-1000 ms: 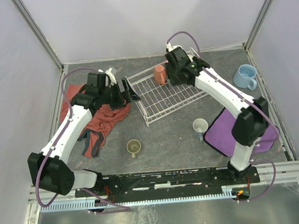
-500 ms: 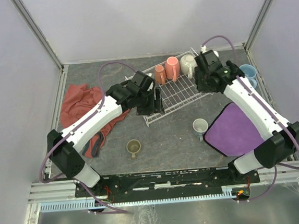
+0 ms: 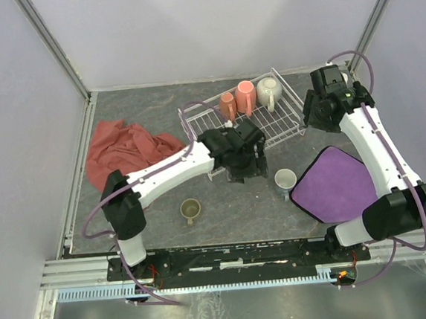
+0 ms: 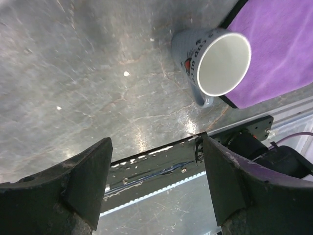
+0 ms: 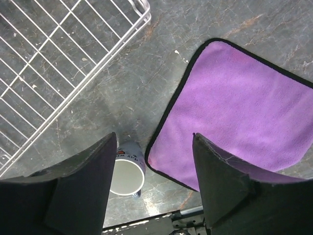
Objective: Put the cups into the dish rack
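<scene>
The white wire dish rack (image 3: 279,126) stands at the back centre. Along its far side are two salmon-orange cups (image 3: 227,104) (image 3: 245,97) and a cream cup (image 3: 268,91). A grey-blue cup (image 3: 284,179) stands upright on the table, at the corner of the purple cloth. It also shows in the left wrist view (image 4: 215,58) and the right wrist view (image 5: 127,176). An olive-green cup (image 3: 191,208) stands nearer the front. My left gripper (image 3: 250,170) (image 4: 156,181) is open and empty, just left of the grey-blue cup. My right gripper (image 3: 319,114) (image 5: 154,186) hangs open and empty past the rack's right end.
A red cloth (image 3: 122,149) lies crumpled at the left. A purple cloth (image 3: 335,186) (image 5: 239,112) lies flat at the right front. The rack's corner (image 5: 142,14) shows in the right wrist view. Enclosure walls ring the table, with the arms' base rail (image 4: 161,161) along the front.
My left arm swung right, from the red cloth past the rack's front to the grey-blue cup. My right arm drew away from the rack to the right, and its jaws widened.
</scene>
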`<state>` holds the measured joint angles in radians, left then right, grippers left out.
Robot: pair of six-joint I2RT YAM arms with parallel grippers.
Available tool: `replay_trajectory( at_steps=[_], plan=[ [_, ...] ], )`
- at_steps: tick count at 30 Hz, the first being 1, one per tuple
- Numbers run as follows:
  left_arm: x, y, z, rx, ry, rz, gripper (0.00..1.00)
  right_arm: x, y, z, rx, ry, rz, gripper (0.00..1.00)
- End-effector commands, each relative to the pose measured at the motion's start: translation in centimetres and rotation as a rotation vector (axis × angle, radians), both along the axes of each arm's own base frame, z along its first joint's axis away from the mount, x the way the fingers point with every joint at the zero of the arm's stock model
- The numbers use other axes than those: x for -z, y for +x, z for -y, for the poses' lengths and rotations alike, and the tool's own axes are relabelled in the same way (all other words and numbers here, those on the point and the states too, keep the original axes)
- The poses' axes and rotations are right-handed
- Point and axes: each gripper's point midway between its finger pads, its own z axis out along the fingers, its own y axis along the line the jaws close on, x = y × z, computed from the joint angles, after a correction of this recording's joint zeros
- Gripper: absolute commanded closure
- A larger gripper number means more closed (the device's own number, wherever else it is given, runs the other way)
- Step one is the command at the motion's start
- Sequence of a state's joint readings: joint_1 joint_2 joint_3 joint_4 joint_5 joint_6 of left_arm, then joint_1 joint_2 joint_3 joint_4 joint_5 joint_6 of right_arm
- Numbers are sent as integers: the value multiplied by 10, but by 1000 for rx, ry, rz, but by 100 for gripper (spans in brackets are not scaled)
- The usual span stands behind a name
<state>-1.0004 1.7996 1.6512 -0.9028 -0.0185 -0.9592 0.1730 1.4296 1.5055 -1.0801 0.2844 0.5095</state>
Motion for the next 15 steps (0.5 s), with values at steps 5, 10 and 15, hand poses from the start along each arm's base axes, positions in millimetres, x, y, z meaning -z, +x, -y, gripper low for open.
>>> replay_trajectory(
  at_steps=[5,10,15],
  plan=[
    [14,-7,46,-208,-53,7,18,-22,-5,12,23,78,93,28],
    [16,-5,64,-240,-63,33,18,-25,-9,18,33,114,118,28],
    [19,5,77,-259,-56,54,18,-24,-14,19,33,144,136,28]
  ],
)
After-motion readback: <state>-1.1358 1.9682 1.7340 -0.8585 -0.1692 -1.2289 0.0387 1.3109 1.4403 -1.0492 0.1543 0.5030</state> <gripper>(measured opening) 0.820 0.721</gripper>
